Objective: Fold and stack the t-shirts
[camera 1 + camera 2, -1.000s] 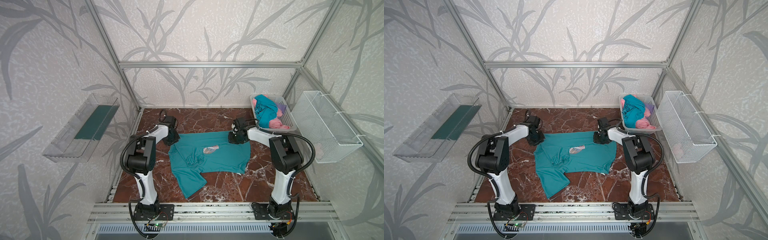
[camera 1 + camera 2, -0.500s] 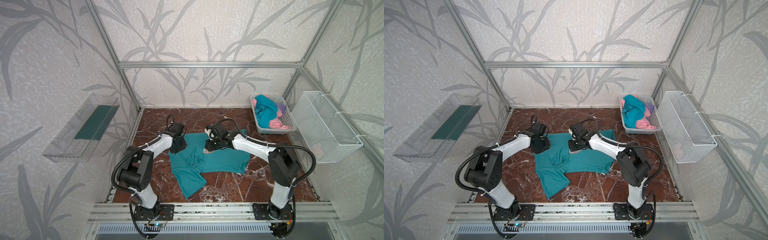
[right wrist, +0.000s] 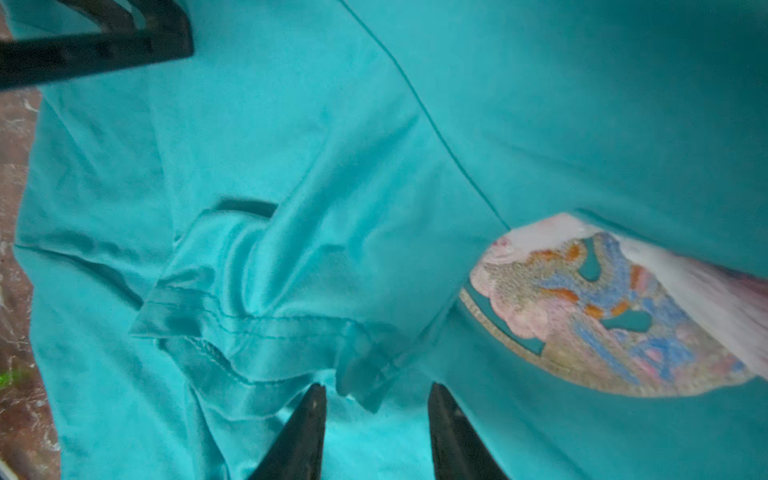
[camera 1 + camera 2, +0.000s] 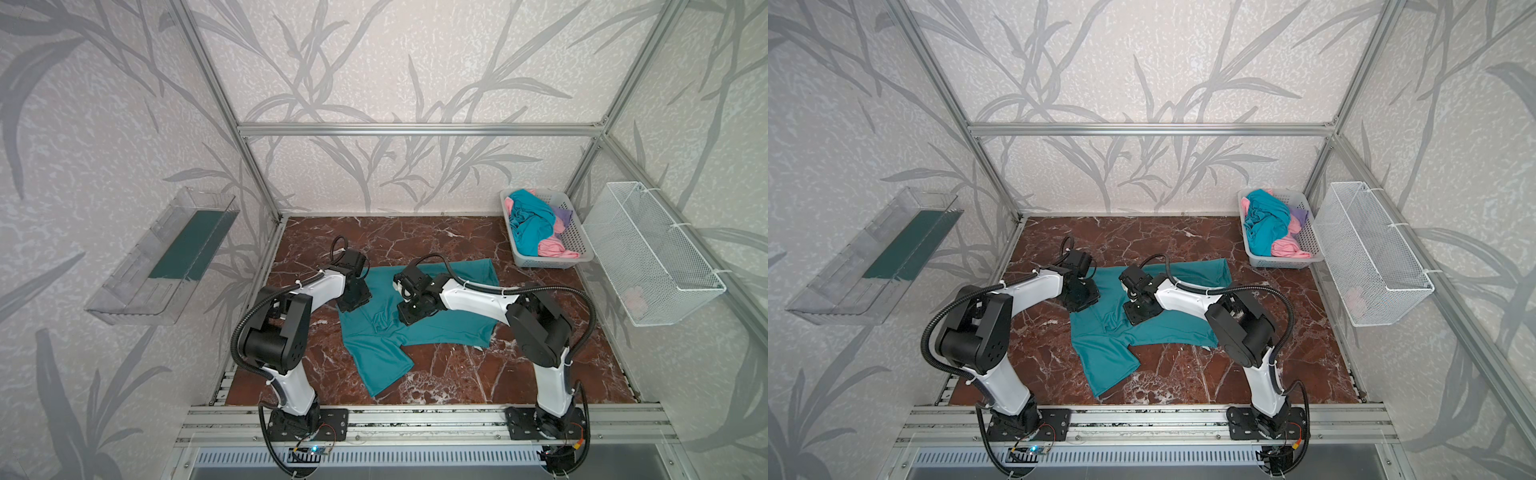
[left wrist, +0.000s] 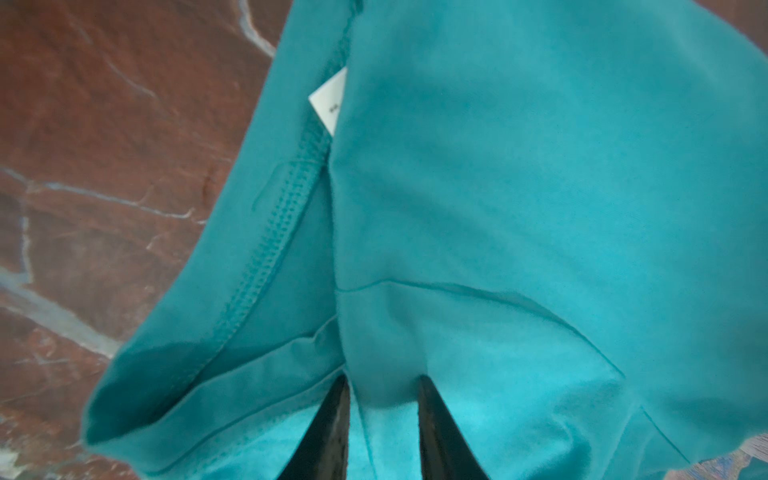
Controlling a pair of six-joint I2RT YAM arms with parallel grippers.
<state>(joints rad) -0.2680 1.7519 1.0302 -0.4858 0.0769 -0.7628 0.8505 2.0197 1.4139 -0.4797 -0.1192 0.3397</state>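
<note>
Teal t-shirt [image 4: 440, 332] lies rumpled at the centre of the red marble table [image 4: 457, 374] in both top views. Left gripper [image 5: 382, 388], at the shirt's 10 o'clock edge, stands part open over it. Right gripper [image 3: 376, 395], over the shirt's middle, stands spread above a crumpled sleeve hem [image 3: 266, 328]. Further t-shirts [image 4: 534, 226] fill the grey basket [image 4: 548, 262] at 2 o'clock.

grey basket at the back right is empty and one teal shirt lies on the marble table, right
No, the grey basket is not empty: both top views show crumpled teal, pink and lilac shirts in it. One teal shirt does lie on the marble table.
</note>
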